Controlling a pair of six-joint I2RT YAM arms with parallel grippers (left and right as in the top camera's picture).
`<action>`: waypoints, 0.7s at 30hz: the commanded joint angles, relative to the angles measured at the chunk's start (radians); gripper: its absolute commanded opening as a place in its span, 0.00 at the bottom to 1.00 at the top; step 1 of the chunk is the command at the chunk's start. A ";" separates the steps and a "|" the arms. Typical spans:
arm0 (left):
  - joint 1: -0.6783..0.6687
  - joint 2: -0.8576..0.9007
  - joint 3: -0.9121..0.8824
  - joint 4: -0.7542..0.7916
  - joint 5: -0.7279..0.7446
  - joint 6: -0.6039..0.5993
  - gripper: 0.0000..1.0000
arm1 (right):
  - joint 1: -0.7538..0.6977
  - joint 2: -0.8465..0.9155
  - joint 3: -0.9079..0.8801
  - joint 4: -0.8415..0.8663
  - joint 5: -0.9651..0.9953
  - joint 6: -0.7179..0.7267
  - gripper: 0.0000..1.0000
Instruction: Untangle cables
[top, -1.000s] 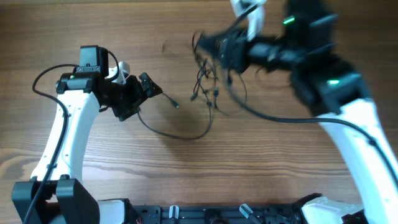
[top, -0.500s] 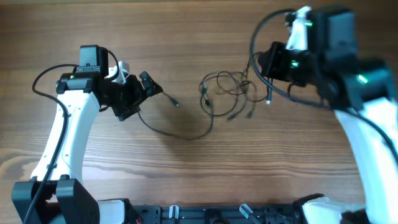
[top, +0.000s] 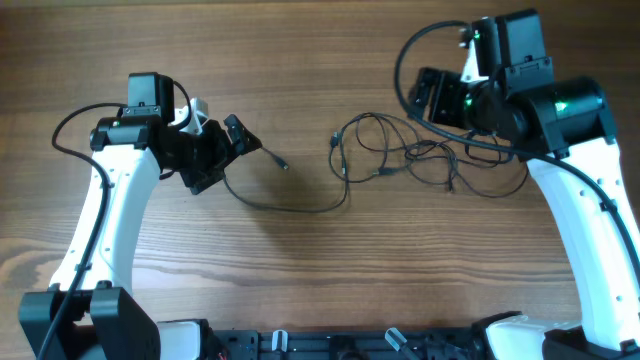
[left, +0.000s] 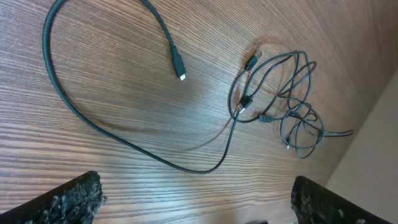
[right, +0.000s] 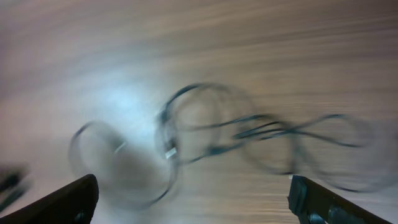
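Black cables (top: 415, 158) are down on the table (top: 300, 50) now. In the overhead view they lie loose just below and left of the right gripper (top: 432, 97), not touching it.

**What changed:** a second ago you had the bunch in the air at that gripper, blurred mid-swing. Half a second ago it hung close by the fingers. Now the fingers are spread wide with nothing between them, so it's released. The right wrist view is motion-blurred but agrees: fingertips at the frame corners, loops flat on the wood beyond.

**Effect:** the bunch has opened out into several wide loops in a row instead of one clump. There are still crossings in the part nearest the right gripper. I can't count strands from here.

**Long cable:** one long cable (top: 290, 207) leaves the side of the bunch away from the right gripper, sweeps a big arc and ends in a free plug (top: 285, 167). The plug hasn't moved. Only the arc's end at the bunch shifted.

**Left arm:** the left gripper (top: 228, 155) is well across the table from the right gripper. It's wide open and empty, same pose throughout. The long cable passes close by it, and I can't tell whether they touch.

**My read:** the drop-and-spread step is done, the task isn't. You probably want to regrasp a single strand at the bunch's edge and draw it clear. The risk is dragging the lot back into a knot.
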 joint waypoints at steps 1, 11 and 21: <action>0.002 -0.003 0.000 0.005 -0.006 -0.003 1.00 | 0.009 0.060 -0.013 -0.045 -0.290 -0.088 1.00; 0.002 -0.003 0.000 0.010 -0.006 -0.003 1.00 | 0.168 0.157 -0.301 0.069 -0.299 0.003 1.00; 0.033 -0.003 0.000 -0.017 -0.293 -0.322 1.00 | 0.337 0.229 -0.575 0.519 -0.365 0.435 1.00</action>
